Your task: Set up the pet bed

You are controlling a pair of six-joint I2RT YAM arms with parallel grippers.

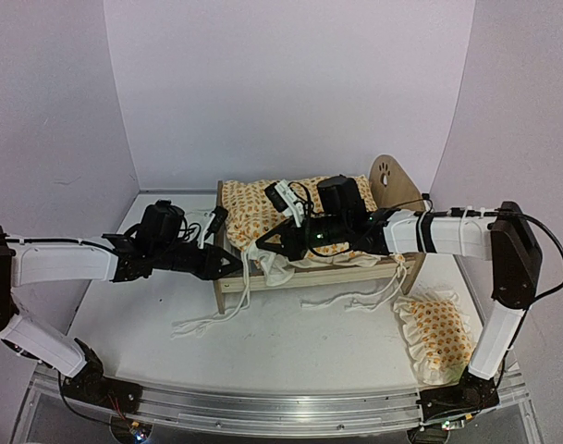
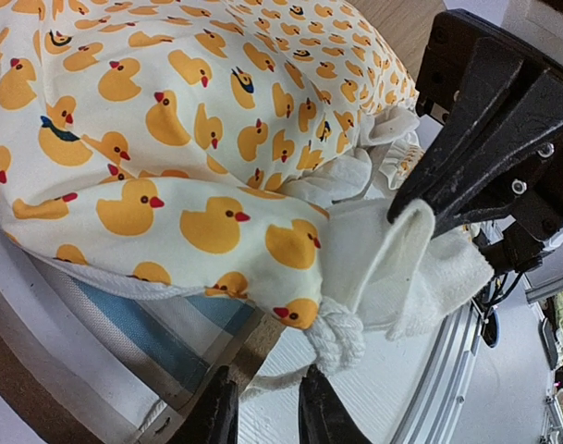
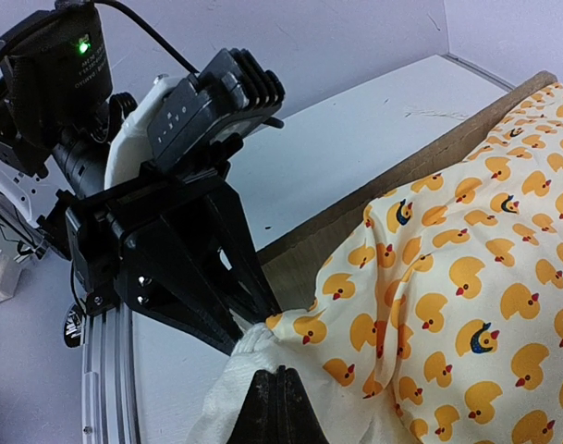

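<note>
The right claw [image 3: 276, 393] pinches the quilt [image 2: 207, 139] at the left end of the pet bed [image 1: 392, 180]; the left claw [image 2: 267, 412], nearly shut, does not yet hold its string [image 2: 332, 338].

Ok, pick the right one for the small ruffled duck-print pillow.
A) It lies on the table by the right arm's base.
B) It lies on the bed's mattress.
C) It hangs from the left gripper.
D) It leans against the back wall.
A: the pillow lies flat on the table beside the right arm's base, apart from the pet bed and the quilt on it.
</note>
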